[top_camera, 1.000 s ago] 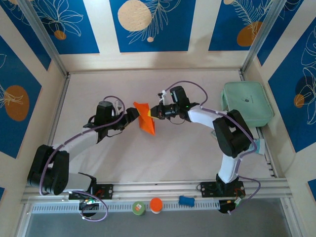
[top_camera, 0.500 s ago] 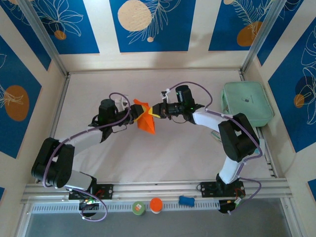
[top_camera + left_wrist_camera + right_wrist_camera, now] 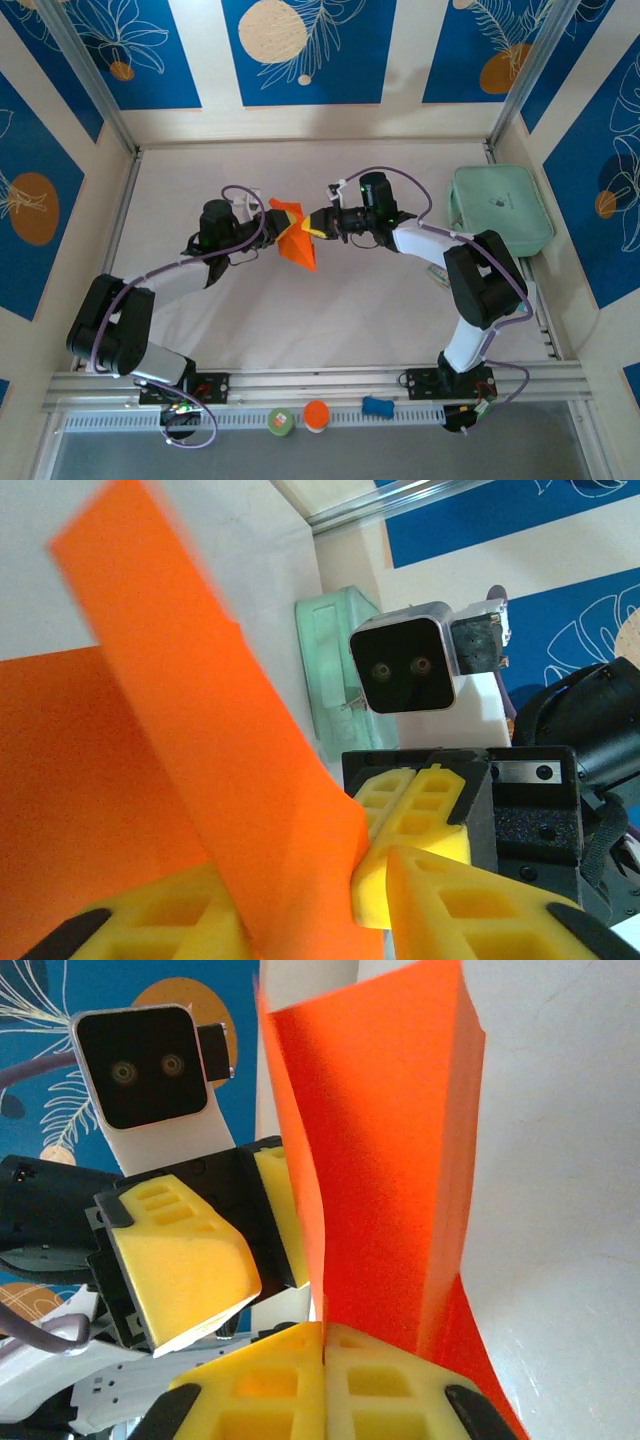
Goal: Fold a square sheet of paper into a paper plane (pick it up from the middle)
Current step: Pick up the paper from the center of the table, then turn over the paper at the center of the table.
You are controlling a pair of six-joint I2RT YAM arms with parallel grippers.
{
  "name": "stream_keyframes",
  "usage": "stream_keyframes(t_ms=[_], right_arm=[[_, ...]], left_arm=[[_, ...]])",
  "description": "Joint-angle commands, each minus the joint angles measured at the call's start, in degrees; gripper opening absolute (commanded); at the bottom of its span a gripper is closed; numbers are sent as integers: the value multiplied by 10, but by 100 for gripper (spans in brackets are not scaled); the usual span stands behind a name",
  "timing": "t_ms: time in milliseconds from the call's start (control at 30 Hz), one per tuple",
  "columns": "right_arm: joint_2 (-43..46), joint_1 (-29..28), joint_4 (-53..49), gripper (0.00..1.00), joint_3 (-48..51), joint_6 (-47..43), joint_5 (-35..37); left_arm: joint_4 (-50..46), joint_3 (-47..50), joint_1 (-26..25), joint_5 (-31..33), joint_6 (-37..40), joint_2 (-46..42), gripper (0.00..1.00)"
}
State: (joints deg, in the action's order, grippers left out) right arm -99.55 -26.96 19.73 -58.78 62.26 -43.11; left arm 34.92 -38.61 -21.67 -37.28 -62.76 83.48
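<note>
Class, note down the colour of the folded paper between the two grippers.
The paper is bright orange; the right wrist view shows it best.

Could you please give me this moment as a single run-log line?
right gripper: shut on part-folded orange paper | left gripper: jaws apart, paper flap between them | mint-green case: far right, untouched

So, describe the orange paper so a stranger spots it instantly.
Find the middle of the pale table, where both arms' jaws meet. The orange paper sits between them. Unlike the round orange disc by the near rail, it is angular and creased.
</note>
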Motion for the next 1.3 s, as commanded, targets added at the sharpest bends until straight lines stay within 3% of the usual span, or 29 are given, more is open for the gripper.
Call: stream_keyframes(t_ms=[0, 300, 467, 600, 733, 900, 1067, 1133, 1267], right_arm=[[10, 7, 20, 6, 10, 25, -26], [9, 16, 3, 11, 6, 12, -32], [35, 28, -79, 29, 6, -43, 16], [83, 43, -202, 45, 3, -125, 123], [132, 58, -275, 56, 16, -172, 233], [176, 68, -319, 58, 24, -224, 290], [206, 69, -343, 59, 32, -243, 344], [217, 70, -343, 59, 37, -245, 357], [230, 71, -363, 58, 38, -246, 395]], left_arm=[[25, -6, -5, -1, 2, 4, 32], [22, -14, -5, -3, 9, 12, 17], [-13, -25, -3, 4, 37, 6, 9], [-176, -59, -3, 44, 129, -20, 9], [-447, -142, -9, 168, 280, -37, 9], [-669, -250, -31, 357, 398, -5, 8], [-787, -350, -79, 555, 440, 63, 6], [-824, -391, -103, 663, 450, 95, 5], [-867, -450, -132, 790, 471, 164, 5]])
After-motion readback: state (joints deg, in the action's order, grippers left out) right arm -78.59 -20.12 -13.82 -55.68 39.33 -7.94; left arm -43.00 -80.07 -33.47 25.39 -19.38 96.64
